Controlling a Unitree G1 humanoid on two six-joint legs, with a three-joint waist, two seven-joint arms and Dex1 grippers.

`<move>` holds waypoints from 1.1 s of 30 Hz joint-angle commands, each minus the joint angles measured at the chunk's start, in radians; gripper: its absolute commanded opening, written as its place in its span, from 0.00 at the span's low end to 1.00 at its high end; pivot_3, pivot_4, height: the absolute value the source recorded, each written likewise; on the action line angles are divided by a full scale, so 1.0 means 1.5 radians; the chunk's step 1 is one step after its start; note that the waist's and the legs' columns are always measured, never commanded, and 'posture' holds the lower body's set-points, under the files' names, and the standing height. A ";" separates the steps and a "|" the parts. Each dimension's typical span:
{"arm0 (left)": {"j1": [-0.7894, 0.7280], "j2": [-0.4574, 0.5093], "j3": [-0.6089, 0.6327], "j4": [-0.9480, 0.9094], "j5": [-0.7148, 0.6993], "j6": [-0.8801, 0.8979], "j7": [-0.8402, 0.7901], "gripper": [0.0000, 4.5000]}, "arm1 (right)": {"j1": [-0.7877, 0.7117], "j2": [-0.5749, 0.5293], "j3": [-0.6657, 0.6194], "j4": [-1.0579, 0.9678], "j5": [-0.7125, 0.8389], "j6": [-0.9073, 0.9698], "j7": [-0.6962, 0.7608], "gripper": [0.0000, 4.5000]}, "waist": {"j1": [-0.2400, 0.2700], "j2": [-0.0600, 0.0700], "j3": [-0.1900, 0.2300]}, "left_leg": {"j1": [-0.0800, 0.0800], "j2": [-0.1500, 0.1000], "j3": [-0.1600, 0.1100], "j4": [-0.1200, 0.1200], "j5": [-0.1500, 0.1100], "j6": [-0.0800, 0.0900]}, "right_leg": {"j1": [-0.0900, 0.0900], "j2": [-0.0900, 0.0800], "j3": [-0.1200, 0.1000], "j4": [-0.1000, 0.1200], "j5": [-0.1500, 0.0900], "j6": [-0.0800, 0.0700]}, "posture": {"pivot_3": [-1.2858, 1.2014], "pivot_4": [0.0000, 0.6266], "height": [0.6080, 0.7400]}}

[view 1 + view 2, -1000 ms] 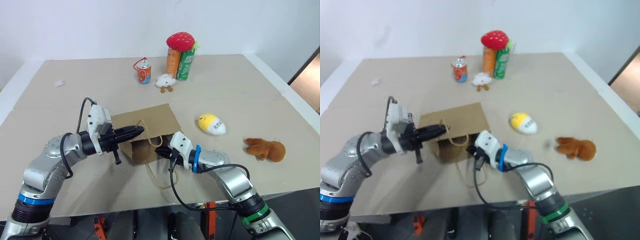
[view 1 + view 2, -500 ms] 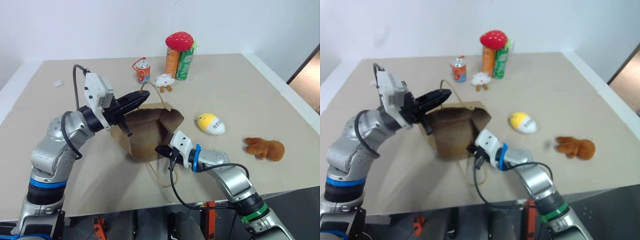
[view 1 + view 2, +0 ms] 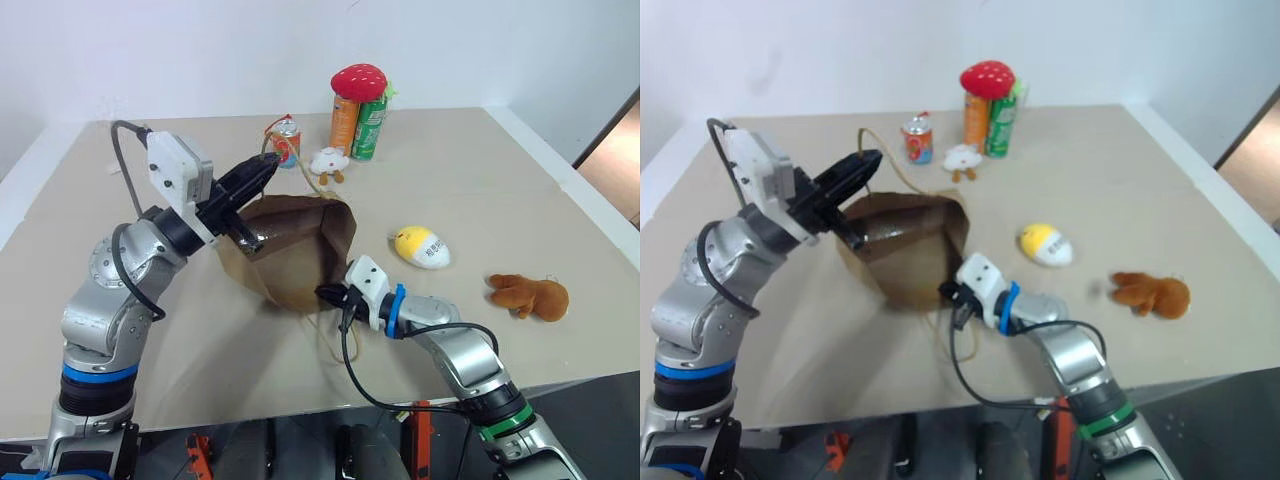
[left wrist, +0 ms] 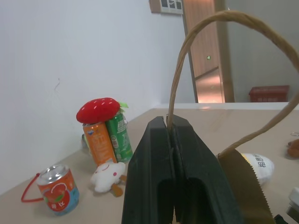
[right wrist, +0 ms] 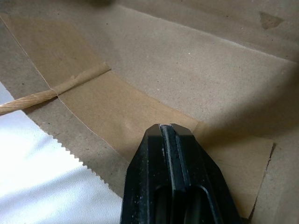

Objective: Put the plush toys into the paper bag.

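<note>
The brown paper bag (image 3: pixel 290 250) lies on the table with its mouth pulled open toward my right arm. My left gripper (image 3: pixel 268 165) is raised above it, shut on the bag's upper cord handle (image 4: pixel 187 51). My right gripper (image 3: pixel 325 293) is shut, its tip resting on the paper just inside the bag's lower rim (image 5: pixel 93 154); nothing shows between its fingers. The yellow and white egg toy (image 3: pixel 422 247) lies to the right of the bag. Farther right, near the table's edge, lies the brown plush animal (image 3: pixel 530 297).
At the back stand a red can (image 3: pixel 287 140), an orange can (image 3: pixel 346 122) and a green can (image 3: pixel 371 128), with a red strawberry plush (image 3: pixel 360 82) on top. A small white plush (image 3: pixel 329 163) lies before them. The bag's lower handle loop (image 3: pixel 325 340) trails on the table.
My left gripper has risen with the cord handle, lifting the bag's upper side from flat so that its mouth gapes open. The right gripper has stayed at the lower rim.
</note>
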 commanded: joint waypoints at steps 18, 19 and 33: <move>-0.050 0.048 -0.024 -0.045 0.035 -0.077 -0.097 0.00 | 0.010 -0.007 -0.003 0.006 -0.019 -0.012 0.015 0.01 | 0.000 0.000 0.000 | 0.000 0.001 0.003 0.000 0.000 0.000 | -0.001 0.000 0.001 0.000 0.000 0.000 | 0.52 0.24 1.00; -0.048 0.046 -0.022 -0.042 0.033 -0.073 -0.092 0.00 | 0.010 -0.007 -0.003 0.007 -0.020 -0.013 0.015 0.01 | 0.000 0.000 0.000 | 0.000 0.001 0.003 0.000 0.000 0.000 | -0.001 0.000 0.001 0.000 0.000 0.000 | 0.52 0.24 1.00; 0.031 0.008 -0.021 -0.008 0.033 -0.018 -0.022 0.00 | -0.027 -0.066 -0.158 -0.120 0.180 0.078 0.116 0.47 | 0.000 -0.001 0.001 | -0.002 0.001 0.003 0.000 0.000 0.000 | -0.001 -0.001 0.002 0.000 0.000 0.000 | 0.52 0.24 1.00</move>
